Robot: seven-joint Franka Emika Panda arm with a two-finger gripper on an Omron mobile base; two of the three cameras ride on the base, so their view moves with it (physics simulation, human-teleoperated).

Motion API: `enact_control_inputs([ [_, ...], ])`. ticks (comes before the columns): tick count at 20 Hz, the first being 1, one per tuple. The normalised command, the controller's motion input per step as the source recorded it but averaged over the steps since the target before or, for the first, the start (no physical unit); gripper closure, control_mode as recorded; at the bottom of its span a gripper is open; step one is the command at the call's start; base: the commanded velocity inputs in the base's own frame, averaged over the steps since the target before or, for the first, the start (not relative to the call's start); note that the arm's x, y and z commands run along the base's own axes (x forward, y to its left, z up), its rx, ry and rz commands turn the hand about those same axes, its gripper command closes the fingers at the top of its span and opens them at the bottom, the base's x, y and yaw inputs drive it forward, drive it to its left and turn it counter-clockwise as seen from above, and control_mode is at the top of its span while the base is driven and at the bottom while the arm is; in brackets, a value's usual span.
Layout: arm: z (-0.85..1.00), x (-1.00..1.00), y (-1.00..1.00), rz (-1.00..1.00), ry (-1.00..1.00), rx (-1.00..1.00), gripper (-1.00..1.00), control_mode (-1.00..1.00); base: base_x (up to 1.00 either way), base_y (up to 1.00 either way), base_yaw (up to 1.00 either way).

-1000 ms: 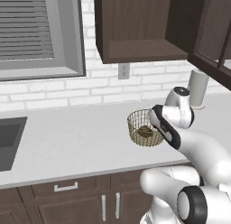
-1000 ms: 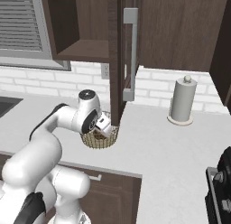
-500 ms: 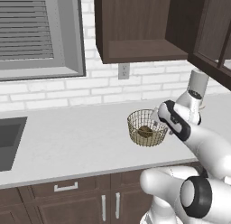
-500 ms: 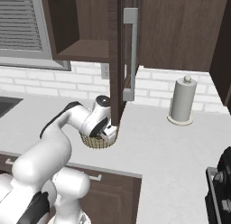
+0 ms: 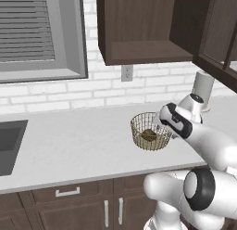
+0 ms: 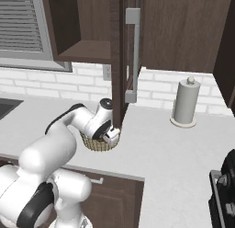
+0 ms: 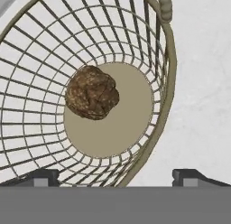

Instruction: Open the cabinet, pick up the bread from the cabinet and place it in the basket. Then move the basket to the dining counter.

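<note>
The tan wire basket [image 5: 138,130] stands on the white worktop below the open cabinet [image 5: 139,25]. The dark-brown bread [image 5: 148,134] lies on the basket's solid base. My gripper [image 5: 163,128] hangs open over the basket's right rim, holding nothing. In the hand view the bread [image 7: 92,93] sits left of centre in the basket [image 7: 40,51], and the rim passes between my two fingertips [image 7: 43,177]. From the right, the gripper [image 6: 111,137] points down at the basket [image 6: 94,144], just left of the open cabinet door [image 6: 118,61] with its silver handle [image 6: 133,52]. The dining counter is out of view.
A paper towel roll [image 5: 202,87] stands at the back right of the worktop [image 5: 69,145]. A dark sink [image 5: 9,145] lies at the left under a window [image 5: 41,34]. A stove corner [image 6: 224,195] shows at the right. The open door's edge hangs close to my hand.
My hand has shifted slightly right, from over the basket's middle toward its right rim. The jaws stay open. Basket and bread have not moved.
</note>
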Motion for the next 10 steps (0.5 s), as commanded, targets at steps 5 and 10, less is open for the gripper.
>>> enact_control_inputs([
  [5, -0.36, 0.13, 0.0, 0.0, 0.09, 0.0, -1.0, -1.0, 0.0, 0.0, 0.0],
  [10, -0.34, 0.21, 0.0, 0.0, 0.08, 0.0, -1.0, -1.0, 0.0, 0.0, 0.0],
])
